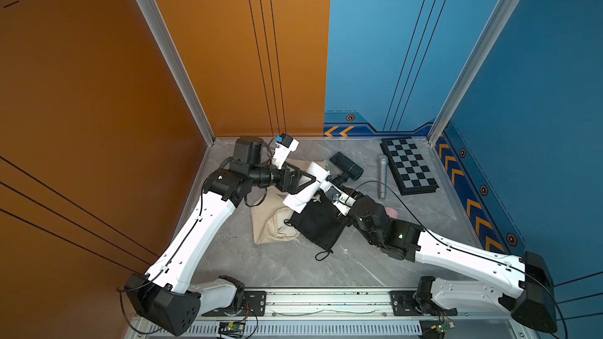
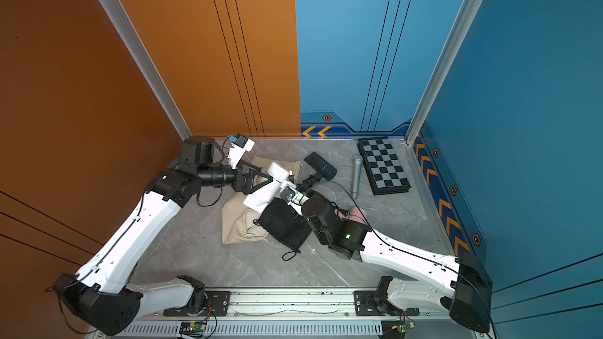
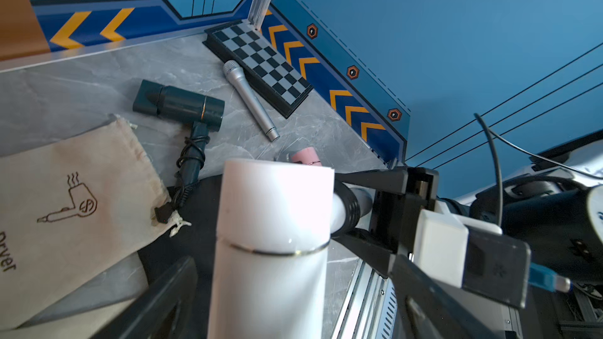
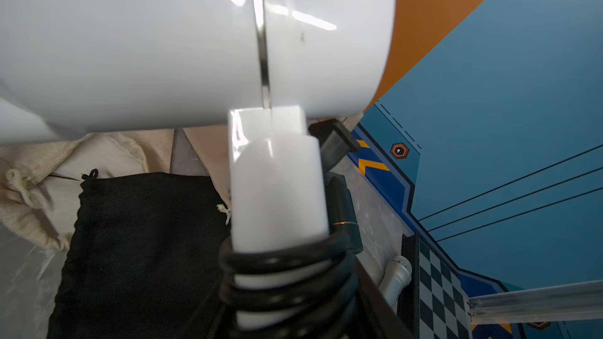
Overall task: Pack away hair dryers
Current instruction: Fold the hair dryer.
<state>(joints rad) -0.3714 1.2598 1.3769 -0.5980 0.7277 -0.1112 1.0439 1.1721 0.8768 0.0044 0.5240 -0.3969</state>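
White hair dryer [image 1: 306, 187] held over the black drawstring bag [image 1: 318, 223] at mid-table, its cord-wound handle pinched by the right gripper [image 3: 347, 210], the left gripper [image 1: 310, 176] spread wide about the barrel, presumably for steadying before bagging

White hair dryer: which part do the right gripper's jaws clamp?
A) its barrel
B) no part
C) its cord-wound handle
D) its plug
C: in the left wrist view the right gripper has its jaws shut on the cord-wound handle of the white hair dryer.
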